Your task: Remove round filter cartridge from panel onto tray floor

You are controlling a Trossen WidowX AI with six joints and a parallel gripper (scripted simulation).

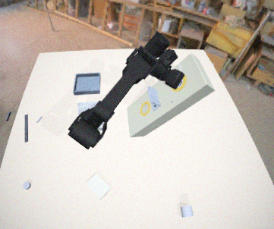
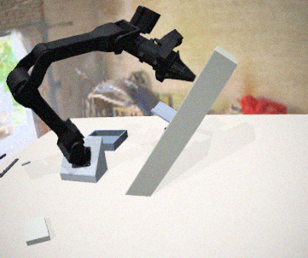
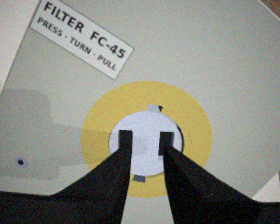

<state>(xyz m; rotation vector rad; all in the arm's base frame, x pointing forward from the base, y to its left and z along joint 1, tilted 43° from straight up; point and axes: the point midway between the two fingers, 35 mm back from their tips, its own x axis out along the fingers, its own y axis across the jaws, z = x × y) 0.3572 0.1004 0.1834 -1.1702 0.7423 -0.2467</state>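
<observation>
The round pale filter cartridge (image 3: 146,162) sits in the upper part of the tilted service panel (image 1: 197,72) (image 2: 183,124) (image 3: 231,60), inside a yellow ring (image 3: 98,142). My gripper (image 1: 177,85) (image 2: 194,79) (image 3: 147,151) is at the cartridge face, its fingers a little apart with nothing gripped between them. The two fingertips overlap the two dark slots in the wrist view; whether they are inside the slots I cannot tell. The gripper hides most of the cartridge in the top view. The blue-grey tray (image 1: 87,92) (image 2: 119,143) stands behind the arm's base, with no object visible in it.
A blue-grey flap (image 1: 153,98) (image 2: 164,112) sticks out of the panel beside a second, lower yellow ring (image 1: 142,111). A pale square block (image 1: 99,186) (image 2: 37,230), a small cylinder (image 1: 26,185), a small block (image 1: 187,211) and a dark bar (image 1: 26,129) (image 2: 8,167) lie around.
</observation>
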